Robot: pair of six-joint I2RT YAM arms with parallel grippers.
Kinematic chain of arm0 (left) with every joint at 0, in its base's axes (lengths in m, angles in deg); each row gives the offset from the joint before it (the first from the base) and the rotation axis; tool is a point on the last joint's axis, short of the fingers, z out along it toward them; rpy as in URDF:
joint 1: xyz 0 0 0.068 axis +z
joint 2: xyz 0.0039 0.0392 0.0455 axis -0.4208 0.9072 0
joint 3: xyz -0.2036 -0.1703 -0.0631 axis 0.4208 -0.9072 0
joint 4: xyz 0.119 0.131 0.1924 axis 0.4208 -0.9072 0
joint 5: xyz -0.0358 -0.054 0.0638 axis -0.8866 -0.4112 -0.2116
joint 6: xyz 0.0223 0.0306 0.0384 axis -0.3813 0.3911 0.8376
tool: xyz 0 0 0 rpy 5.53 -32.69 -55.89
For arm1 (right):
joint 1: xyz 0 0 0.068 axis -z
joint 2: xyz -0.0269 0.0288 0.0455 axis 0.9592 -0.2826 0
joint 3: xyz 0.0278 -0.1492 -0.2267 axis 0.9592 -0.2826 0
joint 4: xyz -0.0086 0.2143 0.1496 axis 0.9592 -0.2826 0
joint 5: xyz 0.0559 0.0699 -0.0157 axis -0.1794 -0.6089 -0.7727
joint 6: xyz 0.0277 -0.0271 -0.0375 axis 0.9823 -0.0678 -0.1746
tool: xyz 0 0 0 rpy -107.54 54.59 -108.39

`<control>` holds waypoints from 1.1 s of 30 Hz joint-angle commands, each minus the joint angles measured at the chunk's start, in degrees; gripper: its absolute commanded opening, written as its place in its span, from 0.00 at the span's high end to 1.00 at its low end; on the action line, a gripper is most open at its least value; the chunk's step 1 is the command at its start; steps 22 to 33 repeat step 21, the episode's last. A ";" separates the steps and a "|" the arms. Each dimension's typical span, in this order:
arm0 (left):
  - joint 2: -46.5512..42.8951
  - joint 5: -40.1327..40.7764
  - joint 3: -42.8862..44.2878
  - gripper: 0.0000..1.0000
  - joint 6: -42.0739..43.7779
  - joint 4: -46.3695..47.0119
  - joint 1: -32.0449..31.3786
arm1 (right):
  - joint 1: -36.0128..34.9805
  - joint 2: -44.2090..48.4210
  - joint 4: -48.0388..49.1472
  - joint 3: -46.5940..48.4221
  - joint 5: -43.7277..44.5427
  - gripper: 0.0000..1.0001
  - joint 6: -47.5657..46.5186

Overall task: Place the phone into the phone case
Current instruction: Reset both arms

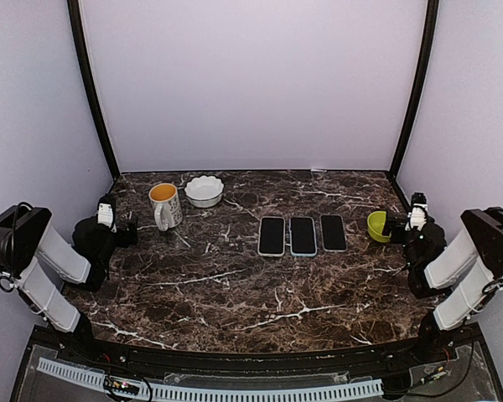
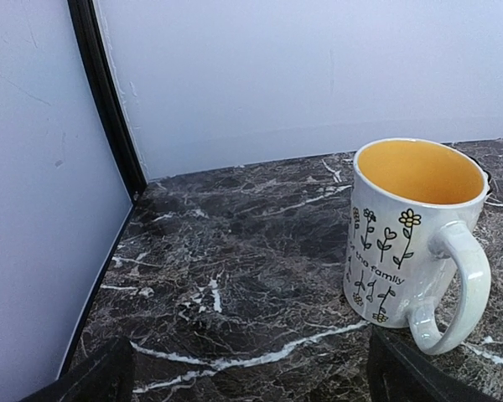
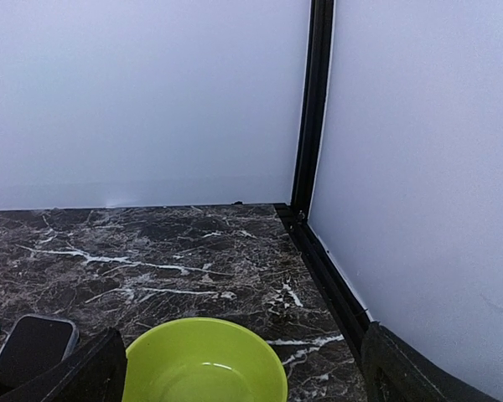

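Not started. Three flat dark rectangular slabs (image 1: 303,235) lie untouched side by side; phone versus case unclear. Left gripper (image 1: 130,228) and right gripper (image 1: 391,224) wide open, empty.

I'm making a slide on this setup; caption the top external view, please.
Open left gripper and right gripper flank three phone-shaped slabs, with a mug, white bowl and green bowl nearby.

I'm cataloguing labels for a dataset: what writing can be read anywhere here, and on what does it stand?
"family": on the white mug, below its drawn flowers.
The letters just before "family" on the mug: too blurred to read.
Nothing else in any view shows readable text.
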 commanded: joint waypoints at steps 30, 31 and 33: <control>-0.61 -1.92 1.18 0.01 -0.55 -0.26 0.64 | 0.58 0.54 -3.66 2.63 6.87 0.01 4.07; -0.61 -1.92 1.18 0.01 -0.55 -0.26 0.64 | 0.58 0.54 -3.66 2.63 6.87 0.01 4.07; -0.61 -1.92 1.18 0.01 -0.55 -0.26 0.64 | 0.58 0.54 -3.66 2.63 6.87 0.01 4.07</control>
